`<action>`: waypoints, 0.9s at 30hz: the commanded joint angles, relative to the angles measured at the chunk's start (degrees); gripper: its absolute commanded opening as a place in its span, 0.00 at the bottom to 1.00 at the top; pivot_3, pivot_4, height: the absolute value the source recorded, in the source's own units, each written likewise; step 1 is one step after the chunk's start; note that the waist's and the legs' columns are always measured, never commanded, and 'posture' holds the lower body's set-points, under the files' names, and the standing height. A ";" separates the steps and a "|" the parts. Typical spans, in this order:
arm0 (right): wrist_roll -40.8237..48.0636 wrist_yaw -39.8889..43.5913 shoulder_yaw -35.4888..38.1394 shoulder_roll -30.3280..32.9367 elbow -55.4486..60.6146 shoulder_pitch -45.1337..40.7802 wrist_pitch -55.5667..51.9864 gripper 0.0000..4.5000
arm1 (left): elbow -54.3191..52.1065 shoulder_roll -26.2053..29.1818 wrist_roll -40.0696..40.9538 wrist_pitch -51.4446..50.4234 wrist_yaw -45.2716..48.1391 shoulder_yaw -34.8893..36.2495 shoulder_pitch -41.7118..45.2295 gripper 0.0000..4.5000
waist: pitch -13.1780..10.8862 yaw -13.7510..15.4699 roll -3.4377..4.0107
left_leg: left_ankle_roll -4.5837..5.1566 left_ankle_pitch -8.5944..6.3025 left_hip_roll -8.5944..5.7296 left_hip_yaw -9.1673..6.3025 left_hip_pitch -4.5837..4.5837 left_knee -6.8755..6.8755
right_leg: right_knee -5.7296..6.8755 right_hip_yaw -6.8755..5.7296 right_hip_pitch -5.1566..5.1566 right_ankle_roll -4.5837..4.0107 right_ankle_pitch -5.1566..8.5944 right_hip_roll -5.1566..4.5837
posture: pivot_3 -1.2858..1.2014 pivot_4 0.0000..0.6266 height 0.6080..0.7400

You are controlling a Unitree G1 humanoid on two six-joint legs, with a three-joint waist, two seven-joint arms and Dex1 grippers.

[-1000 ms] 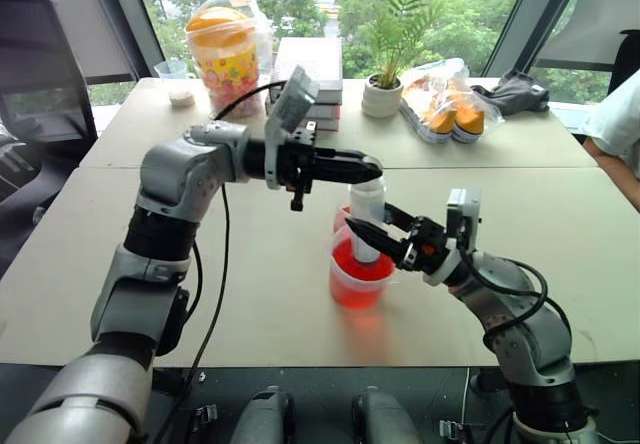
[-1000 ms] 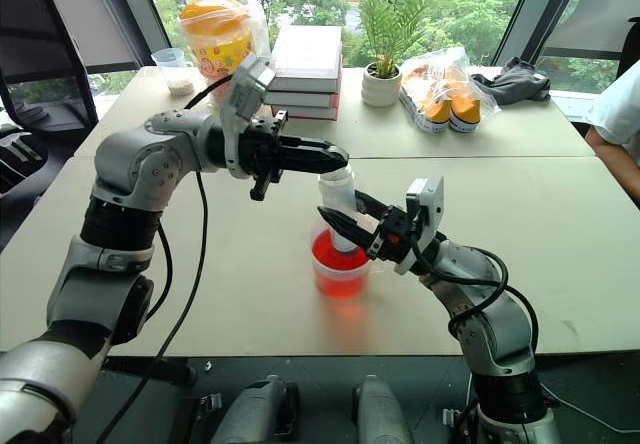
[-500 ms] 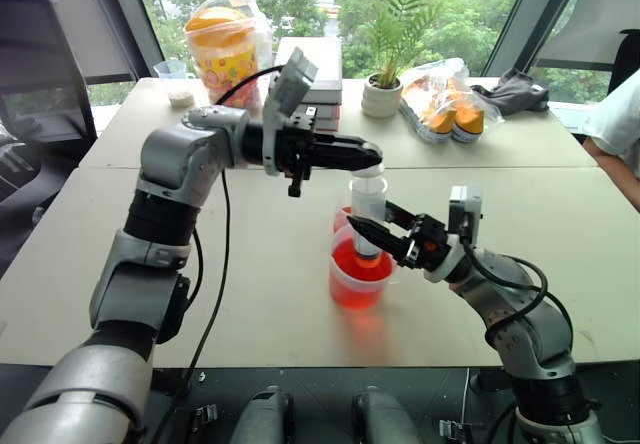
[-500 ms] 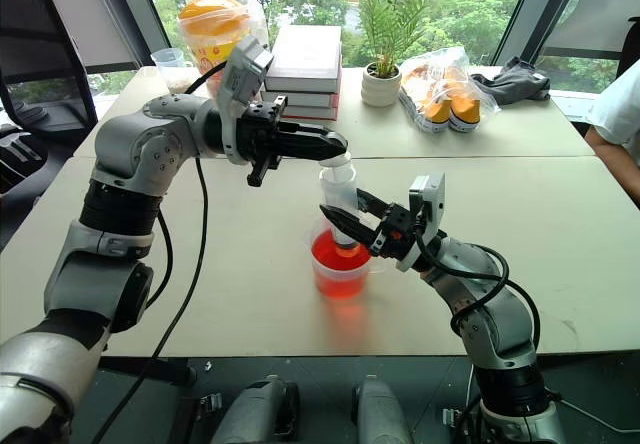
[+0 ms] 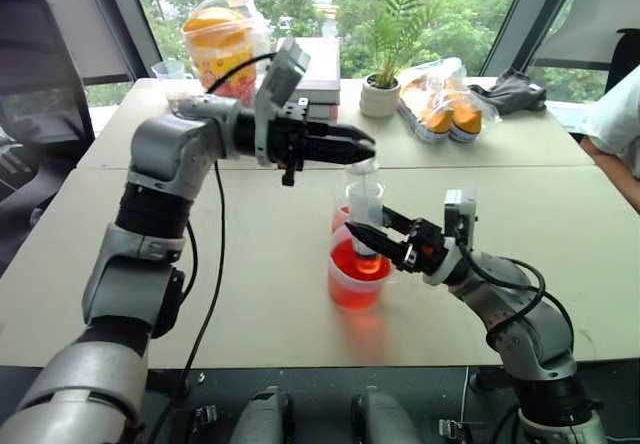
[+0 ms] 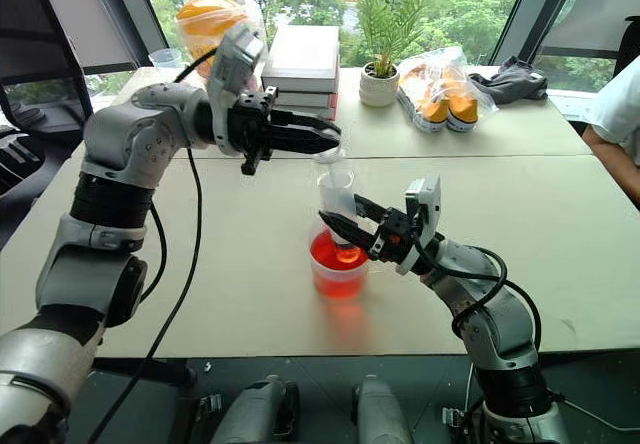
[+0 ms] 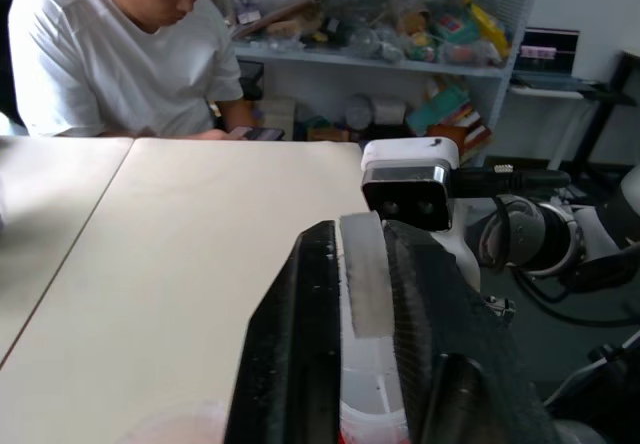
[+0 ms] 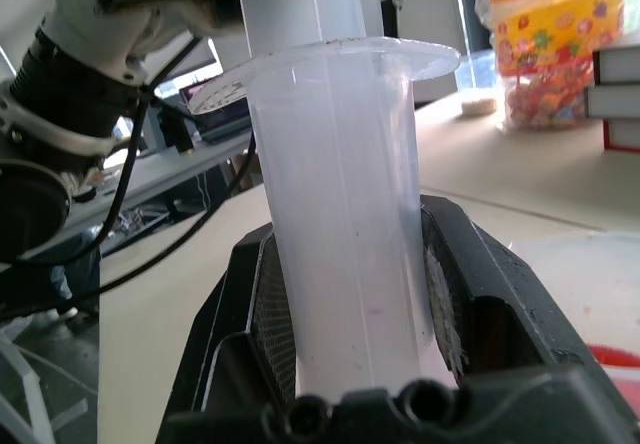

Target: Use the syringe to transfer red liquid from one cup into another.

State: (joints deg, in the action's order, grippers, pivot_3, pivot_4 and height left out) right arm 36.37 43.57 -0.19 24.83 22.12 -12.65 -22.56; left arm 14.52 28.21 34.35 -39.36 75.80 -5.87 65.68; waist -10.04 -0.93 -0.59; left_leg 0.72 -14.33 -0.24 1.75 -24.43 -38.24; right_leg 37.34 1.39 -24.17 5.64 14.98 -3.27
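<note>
**Syringe upright in the wide cup, both claws on it**

Head views: near the tabletop's [image 5: 250, 294] middle, toward its front edge, the right claw [image 5: 372, 240] is clenched on the syringe [image 5: 365, 207] barrel, tip down in the wide cup [image 5: 355, 282] of red liquid [image 5: 350, 264]. The narrower cup [image 5: 342, 216] sits just behind.

Left wrist view: the left claw [image 7: 362, 294] pinches the plunger top between its fingers.

Right wrist view: black fingers [image 8: 455, 274] squeeze the clear barrel.
</note>
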 commanded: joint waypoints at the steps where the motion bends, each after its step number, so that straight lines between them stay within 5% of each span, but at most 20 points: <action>1: 2.27 -0.24 1.76 0.52 3.23 -2.47 -0.84 0.31 | -2.60 1.06 0.09 0.39 -0.43 1.98 0.19 0.62 | 0.00 0.13 0.00 | 0.00 0.00 0.01 -0.01 0.00 0.00 | 0.01 -0.01 0.00 0.00 0.00 0.01 | 0.52 0.24 1.00; 4: 3.68 -1.23 3.02 0.87 4.19 -3.82 -2.17 0.31 | -3.57 1.77 -1.26 3.13 0.32 1.55 -1.53 0.96 | 0.00 0.34 0.00 | 0.00 0.00 0.00 -0.01 -0.01 -0.02 | 0.03 -0.01 0.01 0.00 0.00 0.00 | 0.52 0.24 1.00; 5: 4.39 -1.66 3.59 0.97 4.60 -4.39 -2.78 0.31 | -4.21 2.33 -1.37 3.97 1.14 1.63 -2.35 0.98 | 0.00 0.30 0.00 | 0.00 0.00 -0.01 -0.01 -0.01 -0.02 | 0.02 -0.01 0.02 0.00 0.00 -0.01 | 0.52 0.24 1.00; 15: 12.18 -7.05 9.29 0.93 1.68 -17.03 -8.15 0.31 | -5.34 7.59 -1.10 2.55 0.60 3.70 -6.03 0.98 | 0.00 0.15 0.00 | 0.00 0.00 0.00 0.00 0.00 -0.02 | 0.05 0.00 0.00 0.00 0.00 -0.04 | 0.52 0.24 1.00; 21: 3.94 -4.31 7.93 -1.88 -15.15 -27.79 0.83 0.31 | -8.11 8.34 -0.68 2.14 -0.61 4.19 -8.19 0.98 | 0.00 0.17 0.00 | 0.00 0.00 -0.01 0.00 -0.02 0.00 | 0.03 -0.03 -0.01 0.00 0.00 -0.04 | 0.52 0.24 1.00; 27: -4.15 1.90 4.63 -7.02 -29.63 -27.49 13.34 0.31 | -6.70 6.63 -2.16 4.11 -3.64 4.36 -7.22 0.98 | 0.00 0.13 0.00 | 0.00 0.00 -0.02 0.03 -0.02 0.03 | 0.00 -0.01 -0.03 0.00 0.00 -0.05 | 0.52 0.24 1.00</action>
State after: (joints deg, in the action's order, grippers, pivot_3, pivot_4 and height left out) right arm 34.08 43.64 5.24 18.94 -5.88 -40.33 -13.60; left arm 7.95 35.31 32.94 -36.92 73.46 -3.07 56.64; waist -10.04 -0.80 -0.59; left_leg 0.72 -14.32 -0.25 1.78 -24.45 -38.21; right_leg 37.34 1.38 -24.20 5.64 14.98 -3.31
